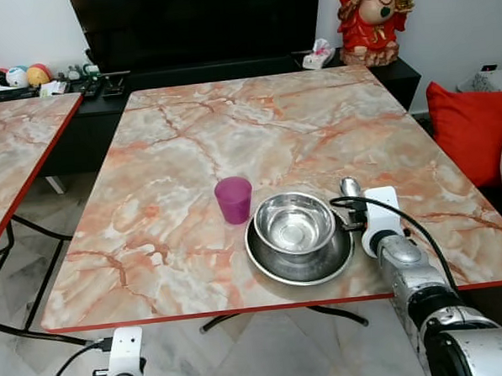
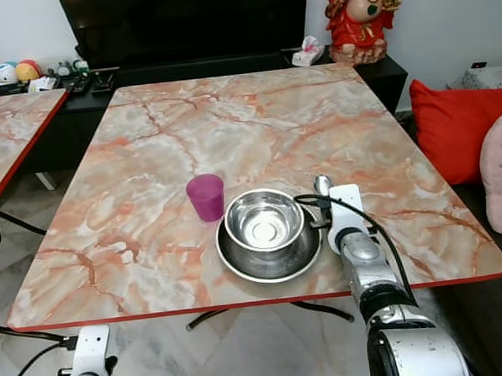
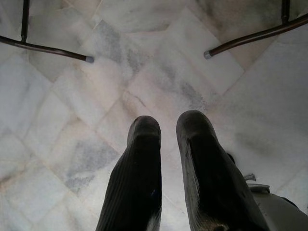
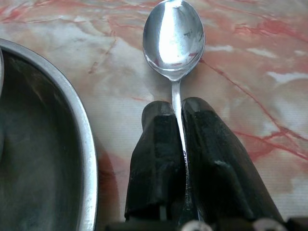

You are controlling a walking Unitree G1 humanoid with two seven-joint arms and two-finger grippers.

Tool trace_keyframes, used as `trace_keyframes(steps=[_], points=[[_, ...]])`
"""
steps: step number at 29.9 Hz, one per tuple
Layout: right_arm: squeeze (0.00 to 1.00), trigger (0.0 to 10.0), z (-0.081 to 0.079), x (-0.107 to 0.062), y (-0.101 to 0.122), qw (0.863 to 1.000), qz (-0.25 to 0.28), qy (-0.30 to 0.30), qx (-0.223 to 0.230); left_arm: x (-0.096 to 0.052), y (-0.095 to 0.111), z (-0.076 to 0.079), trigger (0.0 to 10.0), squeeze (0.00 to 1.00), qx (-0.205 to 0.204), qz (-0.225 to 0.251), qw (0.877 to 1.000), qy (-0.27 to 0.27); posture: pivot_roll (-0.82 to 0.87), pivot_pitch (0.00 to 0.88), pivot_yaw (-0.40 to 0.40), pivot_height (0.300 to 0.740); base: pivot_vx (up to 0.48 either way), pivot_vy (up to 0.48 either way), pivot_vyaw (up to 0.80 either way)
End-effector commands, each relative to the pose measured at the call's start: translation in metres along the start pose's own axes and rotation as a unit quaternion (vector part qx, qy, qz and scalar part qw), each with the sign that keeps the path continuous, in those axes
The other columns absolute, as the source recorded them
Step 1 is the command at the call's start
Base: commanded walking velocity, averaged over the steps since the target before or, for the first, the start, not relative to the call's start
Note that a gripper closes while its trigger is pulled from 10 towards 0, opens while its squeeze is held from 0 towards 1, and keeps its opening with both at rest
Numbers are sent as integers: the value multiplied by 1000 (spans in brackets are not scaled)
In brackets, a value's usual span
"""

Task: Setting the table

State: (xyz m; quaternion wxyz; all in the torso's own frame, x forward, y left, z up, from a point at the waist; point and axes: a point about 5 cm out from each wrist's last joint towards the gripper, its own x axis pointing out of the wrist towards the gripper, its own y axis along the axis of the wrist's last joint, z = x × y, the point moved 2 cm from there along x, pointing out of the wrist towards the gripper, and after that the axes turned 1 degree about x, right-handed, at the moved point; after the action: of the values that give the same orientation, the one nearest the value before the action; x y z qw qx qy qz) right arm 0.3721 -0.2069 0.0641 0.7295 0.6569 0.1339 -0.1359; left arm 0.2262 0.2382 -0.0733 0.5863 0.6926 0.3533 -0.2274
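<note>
In the left eye view, a rectangular worktop point(image 1: 232, 147) of glossy peach-and-white marble pattern with a thin red edge is seen. Near its front edge a round, shallow stainless-steel plate point(image 1: 276, 267) is set, and a polished stainless-steel bowl point(image 1: 294, 223) is nested in it. A small translucent purple plastic cup point(image 1: 233, 199) stands upright just beside the bowl, on the robot's left of it. The silver right arm is stretched over the worktop on the right of the plate, and the bowl of a shiny metal spoon point(image 1: 349, 185) is seen past its white wrist housing. Behind the worktop a dark low cabinet point(image 1: 104, 120) and a red ceramic figurine point(image 1: 373, 17) are seen.

In the right eye view the same layout is given, and a red cushion point(image 2: 458, 126) is shown beside the worktop.

In the left wrist view the left gripper point(image 3: 167, 126) is seen hanging over a pale marbled tile floor point(image 3: 159, 62), its ribbed black fingers narrowly apart and holding nothing.

In the right wrist view the right gripper point(image 4: 178, 107) is seen closed on the thin handle of the spoon, whose oval bowl lies face up on the worktop, just beside the rim of the plate.
</note>
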Motion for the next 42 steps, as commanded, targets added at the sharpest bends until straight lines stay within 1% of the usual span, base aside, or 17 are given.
trace_keyframes(steps=[1,5,6,7,9,11,12,13,14,18,19,20,21,26,39,41,42], points=[[0,10000,-5,0,-8,1000,-19,8,0,0,2,-1,10000,0,2,2,1000,0,53,0,55,740,0,0,0],[0,10000,-5,0,-8,1000,-20,8,0,0,2,-1,10000,0,3,2,1000,-1,52,0,54,740,0,0,0],[278,10000,-5,0,-8,1000,-21,8,-1,0,2,-1,10000,0,3,2,1000,-1,53,0,54,740,0,0,0],[463,10000,-5,0,-8,1000,-21,8,0,0,2,-1,10000,0,3,2,1000,-1,53,0,54,740,0,0,0],[498,10000,-5,0,-9,1000,-22,7,-1,0,2,-1,10000,0,3,2,1000,0,53,0,54,740,0,0,0],[443,10000,-5,0,-9,1000,-22,6,-2,0,2,-1,10000,0,2,2,1000,0,53,0,54,740,0,0,0],[369,10000,-4,0,-9,1000,-22,4,-2,0,1,-1,10000,0,2,1,1000,0,53,0,54,740,0,0,0],[251,10000,-4,0,-9,1000,-22,4,-2,0,1,-2,10000,0,2,1,1000,0,53,0,54,740,0,0,0],[0,10000,-4,0,-9,1000,-22,4,-3,0,1,-2,10000,0,2,1,1000,0,53,0,54,740,0,0,0],[0,10000,-5,0,-9,1000,-21,5,-2,0,1,-1,10000,0,3,1,1000,0,53,0,53,740,0,0,0],[133,10000,-5,0,-9,1000,-22,5,-2,0,2,-1,10000,0,4,2,1000,-1,54,0,53,740,0,0,0],[302,10000,-5,0,-9,1000,-22,6,-2,0,3,0,10000,0,5,3,1000,-1,54,0,53,740,0,0,0],[420,10000,-5,0,-9,1000,-21,5,-3,0,3,0,10000,0,5,4,1000,-1,54,0,53,740,0,0,0],[451,10000,-6,0,-10,1000,-22,8,-12,0,3,0,10000,0,6,3,1000,-1,53,0,55,740,0,0,0],[439,10000,-6,0,-6,1000,-17,5,-17,1,5,0,10000,0,7,7,1000,-1,51,0,54,740,0,0,0],[647,10000,-5,0,-6,1000,-16,3,-16,1,5,0,10000,0,8,7,1000,-1,51,0,53,740,0,0,0],[647,10000,-5,0,-6,1000,-16,2,-16,1,5,0,10000,0,8,8,1000,-2,52,0,53,740,0,0,0]])
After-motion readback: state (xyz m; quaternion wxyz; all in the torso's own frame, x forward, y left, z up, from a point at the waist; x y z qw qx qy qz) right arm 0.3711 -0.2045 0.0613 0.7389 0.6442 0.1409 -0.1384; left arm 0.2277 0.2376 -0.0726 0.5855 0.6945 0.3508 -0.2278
